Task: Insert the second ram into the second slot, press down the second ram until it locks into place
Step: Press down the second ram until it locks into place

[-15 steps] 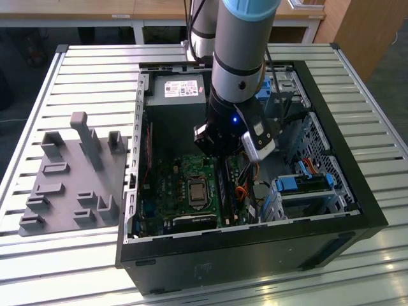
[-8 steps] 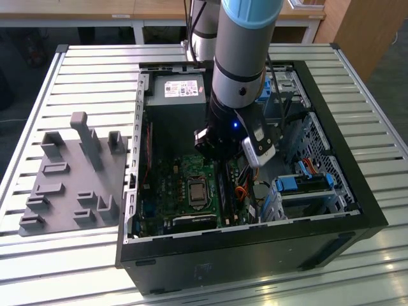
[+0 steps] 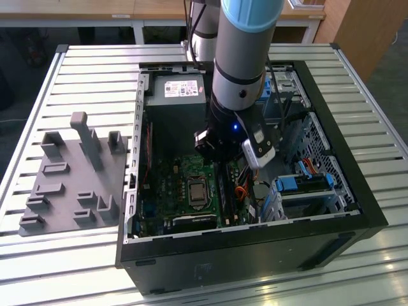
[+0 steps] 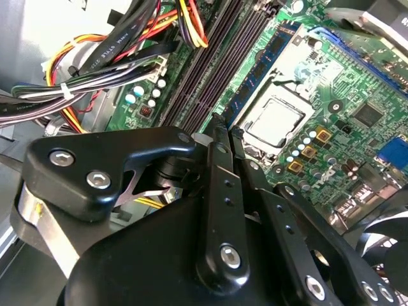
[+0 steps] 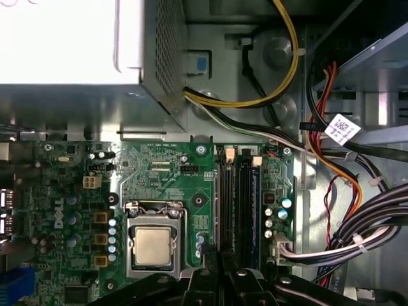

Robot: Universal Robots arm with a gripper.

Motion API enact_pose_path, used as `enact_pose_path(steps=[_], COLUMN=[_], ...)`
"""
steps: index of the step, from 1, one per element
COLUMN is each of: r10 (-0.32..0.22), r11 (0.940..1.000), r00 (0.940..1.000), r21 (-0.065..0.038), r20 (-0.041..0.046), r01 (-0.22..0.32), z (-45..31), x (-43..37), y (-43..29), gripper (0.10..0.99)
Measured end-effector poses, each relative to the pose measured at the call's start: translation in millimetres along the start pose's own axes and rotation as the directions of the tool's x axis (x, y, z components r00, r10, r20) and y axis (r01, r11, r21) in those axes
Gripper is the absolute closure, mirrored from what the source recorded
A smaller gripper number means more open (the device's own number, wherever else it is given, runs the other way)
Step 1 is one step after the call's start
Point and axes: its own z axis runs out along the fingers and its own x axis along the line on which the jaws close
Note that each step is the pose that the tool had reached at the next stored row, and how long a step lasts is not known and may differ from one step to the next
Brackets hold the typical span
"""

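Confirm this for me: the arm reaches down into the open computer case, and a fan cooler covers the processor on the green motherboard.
Not quite. No cooler covers the processor: its bare metal lid shows in both wrist views. The rest holds: the arm reaches down into the open computer case, and the motherboard is green.

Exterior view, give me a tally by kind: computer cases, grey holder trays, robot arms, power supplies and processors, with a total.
Computer case: 1
Grey holder tray: 1
Robot arm: 1
Power supply: 1
Processor: 1
Total: 5
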Motion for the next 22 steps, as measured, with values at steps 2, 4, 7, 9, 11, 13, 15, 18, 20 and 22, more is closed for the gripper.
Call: enact_pose_path(steps=[2,4,7,9,11,13,15,18,20,22], r10=[0.000,0.000,0.000,0.000,0.000,-0.001,-0.004,-0.005,-0.005,-0.005], r11=[1.0000,1.0000,1.0000,1.0000,1.0000,1.0000,1.0000,1.0000,1.0000,1.0000], r00=[1.0000,1.0000,1.0000,1.0000,1.0000,1.0000,1.0000,1.0000,1.0000,1.0000], r21=[0.000,0.000,0.000,0.000,0.000,0.000,0.000,0.000,0.000,0.000], r20=[0.0001,0.0000,0.0000,0.0000,0.0000,-0.0002,-0.0004,-0.0006,-0.0006,-0.0006], r01=[0.000,0.000,0.000,0.000,0.000,0.001,0.004,0.005,0.005,0.005], z=[1.9,3.8,6.9,8.2,9.0,9.8,10.8,12.4,13.2,13.9], x=[-1.4,-2.4,-2.9,-3.2,-3.9,-4.5,-4.7,-5.9,-6.9,-8.0], y=[0.0,-0.1,-0.1,-0.2,-0.2,-0.2,-0.2,-0.2,-0.3,-0.3], gripper=[0.949,0.949,0.949,0.949,0.949,0.949,0.949,0.949,0.949,0.949])
